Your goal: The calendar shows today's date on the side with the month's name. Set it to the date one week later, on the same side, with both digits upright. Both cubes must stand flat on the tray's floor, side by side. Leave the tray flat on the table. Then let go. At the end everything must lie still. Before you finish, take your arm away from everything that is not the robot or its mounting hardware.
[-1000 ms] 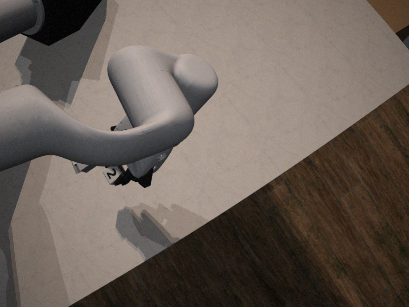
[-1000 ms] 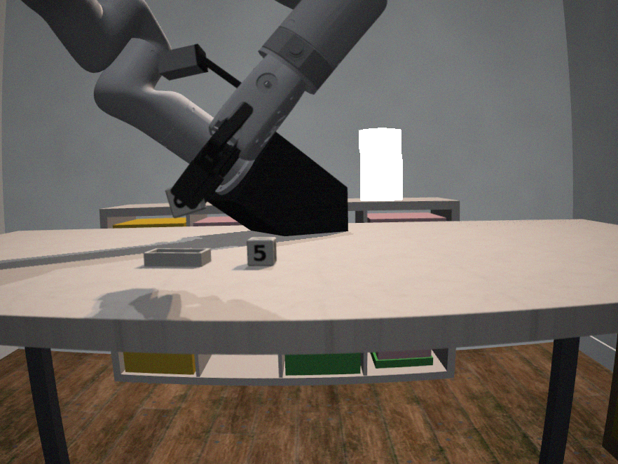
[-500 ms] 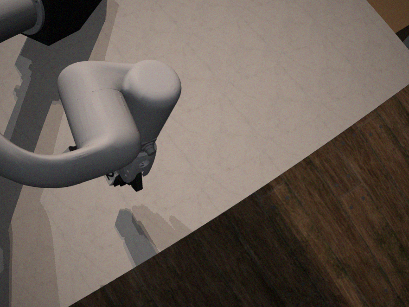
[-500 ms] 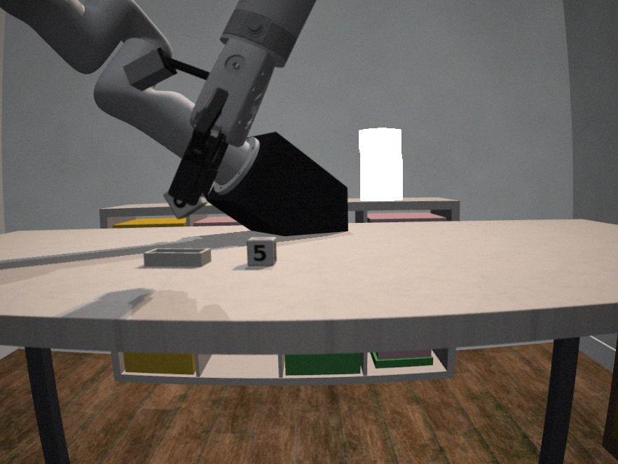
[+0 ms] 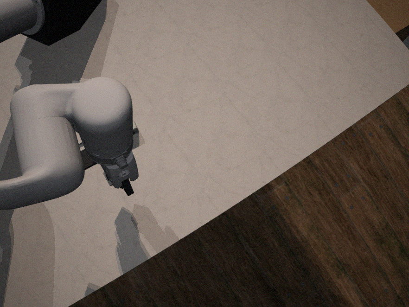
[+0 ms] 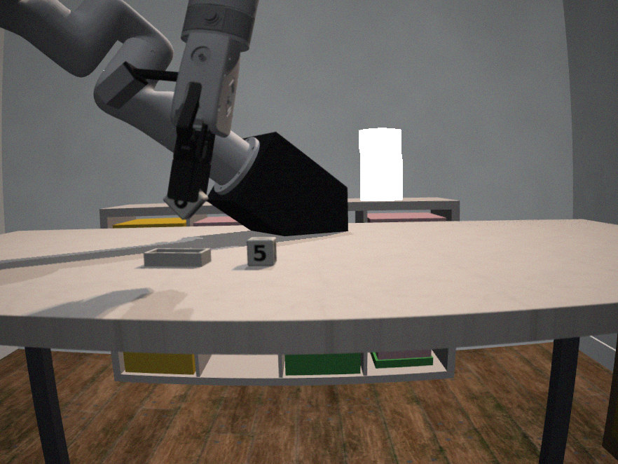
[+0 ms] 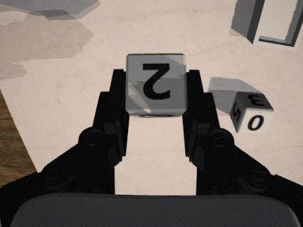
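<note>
My gripper (image 7: 155,88) is shut on a grey cube (image 7: 156,83) and holds it in the air above the table. In the wrist view the held cube's upper face shows a 2, seen upside down. In the exterior view the gripper (image 6: 187,202) points almost straight down, with the cube (image 6: 186,205) higher than the grey tray (image 6: 176,256) but not over it. The tray is empty and lies flat on the table. The second cube (image 6: 261,251) stands on the table to the right of the tray, its front face showing a 5. In the wrist view (image 7: 250,111) it shows a 3, a 5 and a 0. In the top view the arm hides the cubes and the tray.
The arm's black base (image 6: 284,192) stands on the table behind the cubes. A shelf with coloured bins (image 6: 282,362) stands behind the table. The table's front edge (image 5: 211,221) runs near the gripper (image 5: 127,188) in the top view.
</note>
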Controlling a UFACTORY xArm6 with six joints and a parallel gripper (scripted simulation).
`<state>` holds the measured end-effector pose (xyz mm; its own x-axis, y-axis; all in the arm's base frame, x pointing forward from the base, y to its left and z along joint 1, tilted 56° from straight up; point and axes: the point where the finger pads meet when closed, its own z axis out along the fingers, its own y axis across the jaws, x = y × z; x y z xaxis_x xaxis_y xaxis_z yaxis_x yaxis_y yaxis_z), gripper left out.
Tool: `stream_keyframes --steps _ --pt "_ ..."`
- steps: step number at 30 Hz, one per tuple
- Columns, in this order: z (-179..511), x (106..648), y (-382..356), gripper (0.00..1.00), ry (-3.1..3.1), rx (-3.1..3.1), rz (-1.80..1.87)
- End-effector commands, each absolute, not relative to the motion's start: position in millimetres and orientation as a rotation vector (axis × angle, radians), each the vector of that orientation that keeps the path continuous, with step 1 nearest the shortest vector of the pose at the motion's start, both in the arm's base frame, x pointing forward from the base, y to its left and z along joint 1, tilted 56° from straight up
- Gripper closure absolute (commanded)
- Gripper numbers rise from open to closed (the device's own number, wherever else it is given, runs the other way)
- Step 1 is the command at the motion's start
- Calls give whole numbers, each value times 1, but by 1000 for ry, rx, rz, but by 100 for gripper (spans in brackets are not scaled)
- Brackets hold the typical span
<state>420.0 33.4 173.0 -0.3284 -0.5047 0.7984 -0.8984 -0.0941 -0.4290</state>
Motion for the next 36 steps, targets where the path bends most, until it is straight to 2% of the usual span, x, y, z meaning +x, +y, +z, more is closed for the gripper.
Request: stream_keyframes --steps 1,36 --pt "174 420 34 71 -1813 1546 1392" --pt "180 417 27 71 -2090 2055 1036"
